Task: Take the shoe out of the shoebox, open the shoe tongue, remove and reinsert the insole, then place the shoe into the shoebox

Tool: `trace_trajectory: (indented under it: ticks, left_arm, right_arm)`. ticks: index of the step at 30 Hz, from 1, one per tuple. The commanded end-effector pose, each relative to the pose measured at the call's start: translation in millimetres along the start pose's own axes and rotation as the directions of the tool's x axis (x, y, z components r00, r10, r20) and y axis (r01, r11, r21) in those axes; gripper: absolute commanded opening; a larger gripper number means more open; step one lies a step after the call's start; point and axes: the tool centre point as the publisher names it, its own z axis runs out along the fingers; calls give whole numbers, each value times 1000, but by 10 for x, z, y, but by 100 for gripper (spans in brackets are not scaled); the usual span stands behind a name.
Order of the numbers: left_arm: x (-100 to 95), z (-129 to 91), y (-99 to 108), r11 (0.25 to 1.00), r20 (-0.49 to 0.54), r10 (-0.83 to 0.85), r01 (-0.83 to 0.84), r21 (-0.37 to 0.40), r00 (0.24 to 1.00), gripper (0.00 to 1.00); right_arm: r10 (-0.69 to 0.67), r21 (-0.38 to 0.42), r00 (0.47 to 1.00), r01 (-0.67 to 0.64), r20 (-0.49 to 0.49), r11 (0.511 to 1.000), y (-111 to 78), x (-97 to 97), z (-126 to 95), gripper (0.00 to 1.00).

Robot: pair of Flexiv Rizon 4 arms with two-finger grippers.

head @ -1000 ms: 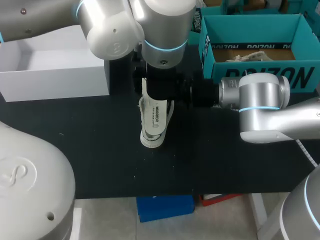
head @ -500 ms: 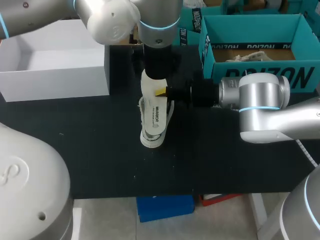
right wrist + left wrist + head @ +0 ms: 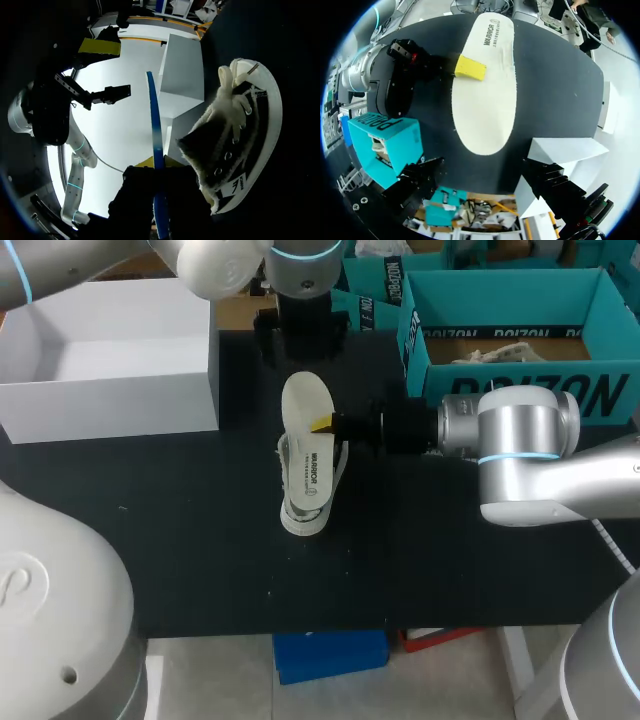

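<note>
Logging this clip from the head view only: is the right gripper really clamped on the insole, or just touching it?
Observer: Clamped. The right wrist view shows the insole edge-on, pinched from both sides by the right gripper.
Operator: And the other arm?
Observer: The left gripper is open. The left wrist view shows its jaws wide apart, holding nothing, with the insole ahead of them.

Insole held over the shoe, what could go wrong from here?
The right gripper pinches the insole only at one side edge, so it may pivot or slip when pressed. The shoe lies on the table unheld, with the left gripper open and away from it. Pushing the insole in could shove the shoe aside.
</note>
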Motion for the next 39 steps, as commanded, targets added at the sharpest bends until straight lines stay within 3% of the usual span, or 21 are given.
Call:
trace_trajectory:
  ticks: [1,9,19,39]
  left_arm:
    - [-19,102,79,1000,4,-2,2,17,1000,100]
    - [-12,145,12,999,21,-2,1,35,1000,100]
    - [33,-20,-201,1000,40,10,-11,18,999,100]
    - [228,-226,-1118,999,37,42,-42,13,998,100]
  right_arm:
    - [1,0,1000,-1,2,1000,1,-5,14,0]
    - [1,0,1000,-1,2,1000,1,-5,14,0]
    - [1,0,1000,-1,2,1000,1,-5,14,0]
    - [1,0,1000,-1,2,1000,1,-5,14,0]
